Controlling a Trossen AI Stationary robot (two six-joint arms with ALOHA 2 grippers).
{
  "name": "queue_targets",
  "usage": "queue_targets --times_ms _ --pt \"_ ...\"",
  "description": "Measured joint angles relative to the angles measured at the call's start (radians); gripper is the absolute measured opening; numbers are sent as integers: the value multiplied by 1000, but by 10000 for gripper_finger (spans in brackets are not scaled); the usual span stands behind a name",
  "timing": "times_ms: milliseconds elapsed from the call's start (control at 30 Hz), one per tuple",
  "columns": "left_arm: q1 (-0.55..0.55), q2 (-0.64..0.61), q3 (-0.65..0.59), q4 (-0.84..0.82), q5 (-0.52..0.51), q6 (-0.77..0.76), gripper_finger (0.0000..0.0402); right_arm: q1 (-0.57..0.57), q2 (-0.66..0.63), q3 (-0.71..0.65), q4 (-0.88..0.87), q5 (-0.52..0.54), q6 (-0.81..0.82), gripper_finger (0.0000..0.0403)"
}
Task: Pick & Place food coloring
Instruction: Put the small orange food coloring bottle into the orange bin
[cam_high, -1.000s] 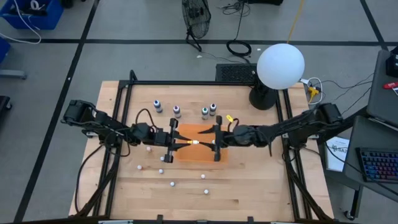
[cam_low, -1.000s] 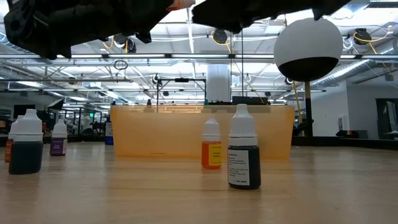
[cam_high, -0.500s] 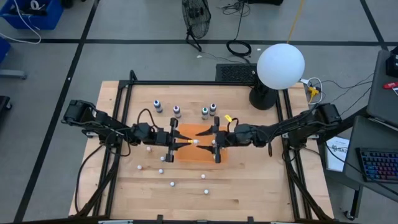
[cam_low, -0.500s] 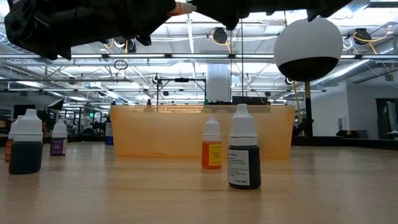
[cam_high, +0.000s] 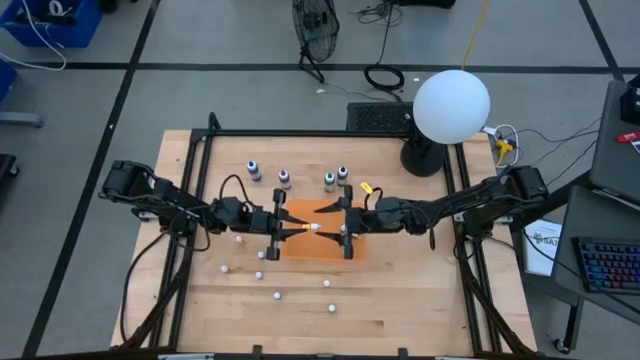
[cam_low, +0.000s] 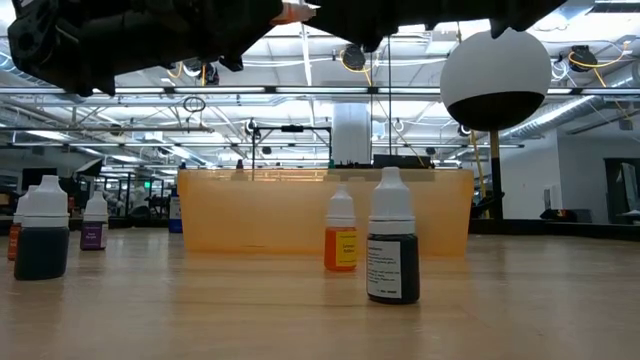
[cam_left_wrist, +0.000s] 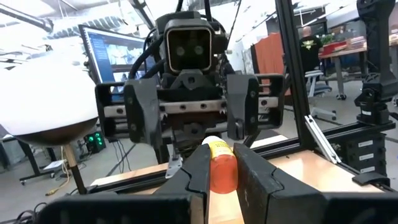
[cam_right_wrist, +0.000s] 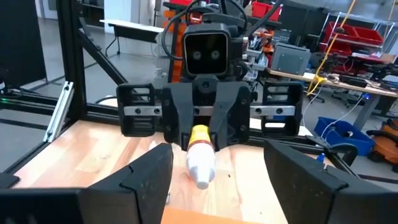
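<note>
My left gripper (cam_high: 292, 228) hovers over the orange tray (cam_high: 322, 247) and is shut on a small orange-bodied, white-capped food coloring bottle (cam_high: 305, 228). My right gripper (cam_high: 336, 229) faces it from the table's right, open wide. The cap (cam_right_wrist: 200, 169) points into the gap between its fingers and touches neither. Four more dark bottles (cam_high: 284, 179) stand upright on their bases in a row near the far edge. A yellow tag on my right arm (cam_high: 367, 189) sits right of them. In the low view, a black bottle (cam_low: 392, 255) and an orange one (cam_low: 340, 240) stand before the tray wall. My left gripper pinches the bottle's orange body (cam_left_wrist: 222, 163) between its two fingers (cam_left_wrist: 196, 171). The fingers come level from the table's left and lie along the bottle. The bottle is held lying level, lifted clear above the tray, with the white cap end sticking out past the fingertips toward the right arm.
Several small white-capped bottles stand scattered on the wooden table nearer the front edge. A white globe lamp (cam_high: 451, 106) on a dark base stands at the far right corner. Black frame rails (cam_high: 200, 170) border the table.
My right gripper has crept a little toward the table's left, closer to the cap of the bottle held by my left gripper, staying open. The left gripper and its bottle have kept still.
</note>
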Motion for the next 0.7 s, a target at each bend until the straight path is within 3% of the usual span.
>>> queue_targets --times_ms 300,700 --pt "0 0 0 7 1 -1 52 -11 84 0 92 -4 -3 237" --pt "0 0 0 -1 8 -3 52 -10 79 0 105 -4 -7 228"
